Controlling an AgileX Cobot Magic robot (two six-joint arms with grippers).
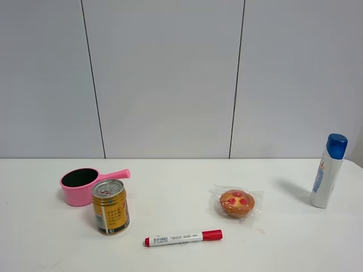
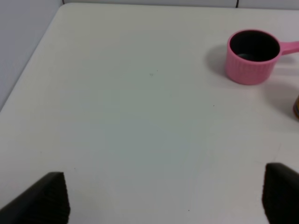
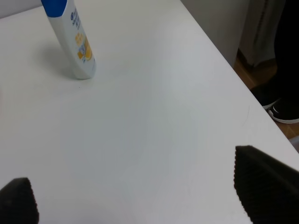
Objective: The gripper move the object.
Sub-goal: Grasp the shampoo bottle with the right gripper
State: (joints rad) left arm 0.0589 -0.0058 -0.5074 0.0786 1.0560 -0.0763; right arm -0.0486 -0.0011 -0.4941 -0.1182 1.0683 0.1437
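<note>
The tall white bottle (image 1: 328, 171) with a blue cap stands upright at the far right of the table. It also shows in the right wrist view (image 3: 71, 39), well ahead of my right gripper (image 3: 140, 200). That gripper is open and empty, its black fingertips (image 3: 264, 179) wide apart over bare table. My left gripper (image 2: 163, 198) is open and empty over the table's left part, its fingertips (image 2: 44, 198) wide apart. Neither gripper shows in the exterior high view.
A pink saucepan (image 1: 84, 185) and a gold can (image 1: 110, 207) stand at the left. A red-capped marker (image 1: 182, 237) lies at the front middle and a wrapped pastry (image 1: 236, 203) right of the middle. The pan (image 2: 252, 56) shows in the left wrist view. The table's right edge (image 3: 243, 79) is near.
</note>
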